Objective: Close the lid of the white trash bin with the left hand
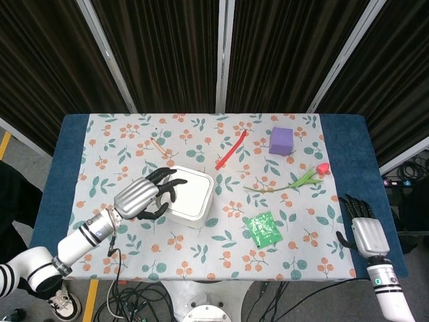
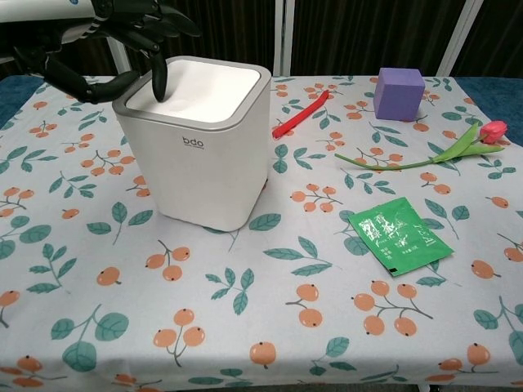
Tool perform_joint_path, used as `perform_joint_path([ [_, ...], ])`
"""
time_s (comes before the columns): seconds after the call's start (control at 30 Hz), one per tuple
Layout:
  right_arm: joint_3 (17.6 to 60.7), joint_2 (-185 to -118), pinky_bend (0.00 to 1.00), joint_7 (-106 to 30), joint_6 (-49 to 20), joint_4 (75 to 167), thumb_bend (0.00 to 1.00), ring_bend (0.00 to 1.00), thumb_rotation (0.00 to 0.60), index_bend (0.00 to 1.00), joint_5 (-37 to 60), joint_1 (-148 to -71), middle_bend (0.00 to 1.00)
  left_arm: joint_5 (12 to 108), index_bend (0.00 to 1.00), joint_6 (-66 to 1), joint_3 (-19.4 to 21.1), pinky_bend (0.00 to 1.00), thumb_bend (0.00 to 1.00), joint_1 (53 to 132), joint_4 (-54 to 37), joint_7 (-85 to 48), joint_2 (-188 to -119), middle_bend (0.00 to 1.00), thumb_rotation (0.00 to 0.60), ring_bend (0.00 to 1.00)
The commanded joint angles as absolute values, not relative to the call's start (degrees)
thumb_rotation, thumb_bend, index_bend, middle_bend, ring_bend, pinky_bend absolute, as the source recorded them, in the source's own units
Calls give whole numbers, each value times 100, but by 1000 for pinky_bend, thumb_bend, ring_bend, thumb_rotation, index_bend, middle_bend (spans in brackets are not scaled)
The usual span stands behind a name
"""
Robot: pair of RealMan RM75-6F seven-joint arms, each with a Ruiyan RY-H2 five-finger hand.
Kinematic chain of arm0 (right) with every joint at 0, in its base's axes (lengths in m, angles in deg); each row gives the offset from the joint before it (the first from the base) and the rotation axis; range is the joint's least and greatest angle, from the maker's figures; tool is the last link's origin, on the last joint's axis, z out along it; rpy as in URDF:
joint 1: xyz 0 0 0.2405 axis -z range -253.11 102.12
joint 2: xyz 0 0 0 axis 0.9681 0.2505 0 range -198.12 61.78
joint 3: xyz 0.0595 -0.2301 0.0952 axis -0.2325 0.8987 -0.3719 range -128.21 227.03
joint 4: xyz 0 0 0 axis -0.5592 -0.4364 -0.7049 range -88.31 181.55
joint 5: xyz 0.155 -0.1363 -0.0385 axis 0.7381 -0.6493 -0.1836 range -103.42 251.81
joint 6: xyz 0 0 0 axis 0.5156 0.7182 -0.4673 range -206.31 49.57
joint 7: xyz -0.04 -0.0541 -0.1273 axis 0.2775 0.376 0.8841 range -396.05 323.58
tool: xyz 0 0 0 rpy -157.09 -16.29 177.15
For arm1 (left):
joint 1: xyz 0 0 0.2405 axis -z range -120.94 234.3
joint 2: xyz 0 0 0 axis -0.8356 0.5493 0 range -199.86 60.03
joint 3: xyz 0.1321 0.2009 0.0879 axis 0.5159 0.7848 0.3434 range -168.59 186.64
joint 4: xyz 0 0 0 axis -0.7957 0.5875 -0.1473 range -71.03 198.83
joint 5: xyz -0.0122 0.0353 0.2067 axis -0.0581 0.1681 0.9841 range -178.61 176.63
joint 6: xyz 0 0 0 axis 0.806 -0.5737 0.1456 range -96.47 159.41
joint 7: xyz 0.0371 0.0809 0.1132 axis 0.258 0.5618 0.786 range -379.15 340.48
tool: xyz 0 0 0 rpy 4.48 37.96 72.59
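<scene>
The white trash bin (image 1: 192,196) stands left of the table's middle, with "bdo" on its front (image 2: 194,159). Its white lid (image 2: 211,90) lies inside the grey rim and sits lower on the left side than the rim. My left hand (image 1: 143,194) reaches over the bin's left edge, fingers spread and bent down. In the chest view the left hand (image 2: 122,37) has one dark fingertip (image 2: 160,82) pressing on the lid's left part. It holds nothing. My right hand (image 1: 365,231) rests at the table's near right corner, fingers straight and apart, empty.
A red strip (image 1: 231,149) and a purple block (image 1: 282,141) lie behind and right of the bin. A pink tulip (image 1: 295,180) lies to the right, with a green packet (image 1: 263,228) in front of it. A thin pink stick (image 1: 158,145) lies behind the bin.
</scene>
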State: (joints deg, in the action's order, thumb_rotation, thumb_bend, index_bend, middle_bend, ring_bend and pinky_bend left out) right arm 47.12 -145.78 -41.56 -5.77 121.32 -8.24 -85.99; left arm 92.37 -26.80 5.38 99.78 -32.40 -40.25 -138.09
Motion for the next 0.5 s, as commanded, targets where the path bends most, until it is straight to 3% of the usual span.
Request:
perform_joint_path([
  [0.03,4716,-14586,0,-4167,-585,12118,256,0,600,0,-823,-8599,3,9243,123,-2732,551,26,575,9955,-3231,-3900,-13863,428,600,35],
  [0.5,4717,-14618,0,-4211,-616,12051,256,0,600,0,-809,-8609,4,9234,123,-2983,534,26,575,9867,-3302,-3674,-13872,408,600,35],
])
